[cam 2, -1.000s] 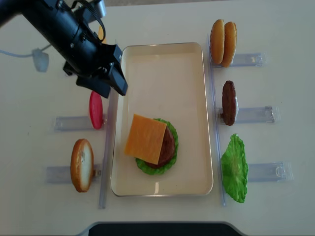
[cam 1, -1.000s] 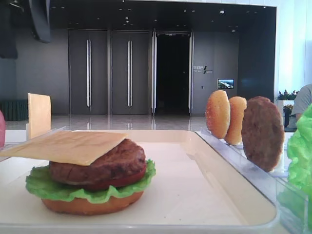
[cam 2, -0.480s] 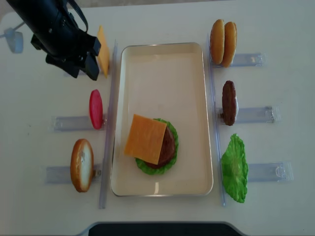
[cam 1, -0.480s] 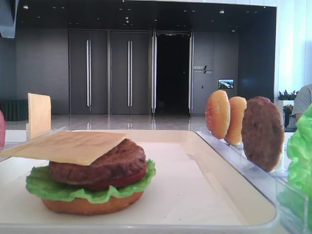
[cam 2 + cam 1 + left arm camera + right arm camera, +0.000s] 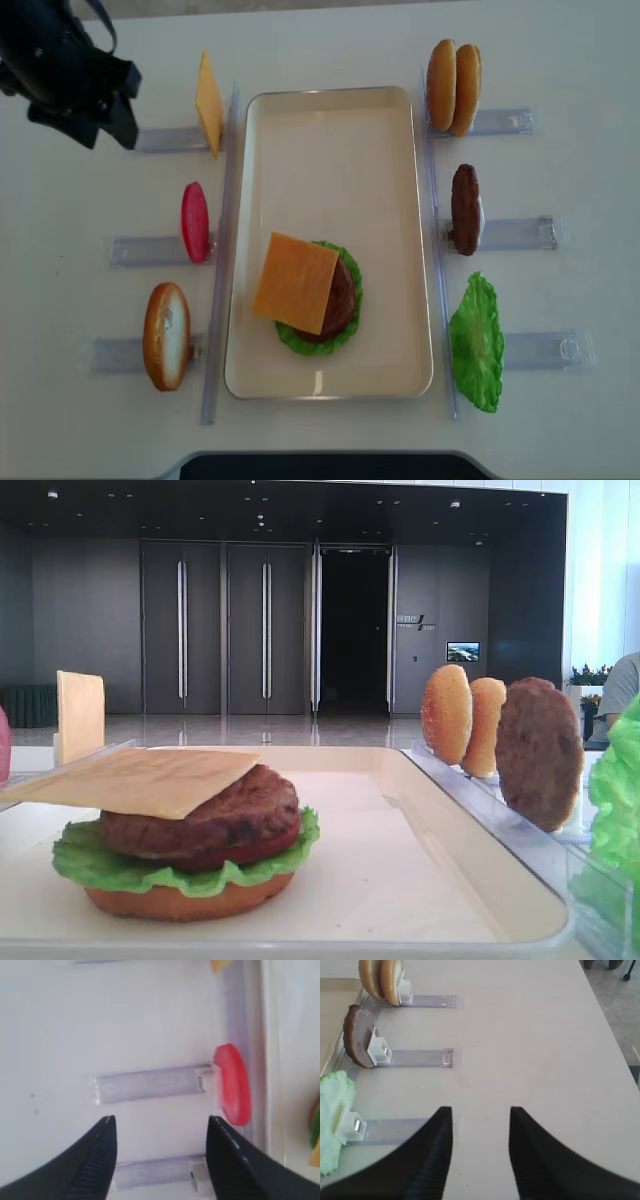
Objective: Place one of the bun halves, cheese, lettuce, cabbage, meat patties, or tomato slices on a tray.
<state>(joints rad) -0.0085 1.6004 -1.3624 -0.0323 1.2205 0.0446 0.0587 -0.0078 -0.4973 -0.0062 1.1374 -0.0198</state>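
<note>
The cream tray (image 5: 380, 150) holds a stack of a bun half (image 5: 190, 902), lettuce (image 5: 88, 865), a meat patty (image 5: 205, 815) and a cheese slice (image 5: 296, 282) on top. A red tomato edge (image 5: 262, 848) shows under the patty. Left of the tray, racks hold an upright cheese slice (image 5: 208, 103), a tomato slice (image 5: 195, 222) and a bun half (image 5: 166, 335). My left gripper (image 5: 106, 132) hovers open and empty at the far left, well away from the tray. The right gripper (image 5: 481, 1110) is open over bare table.
Right of the tray, clear racks carry two bun halves (image 5: 453, 87), a meat patty (image 5: 465, 208) and a lettuce leaf (image 5: 476, 342). Long clear strips (image 5: 220, 300) run along both sides of the tray. The table's right edge (image 5: 612, 1035) is near the right gripper.
My left arm has drawn back from the tray's far-left corner toward the far left of the table, open and empty throughout. Nothing on the tray or racks moved.
</note>
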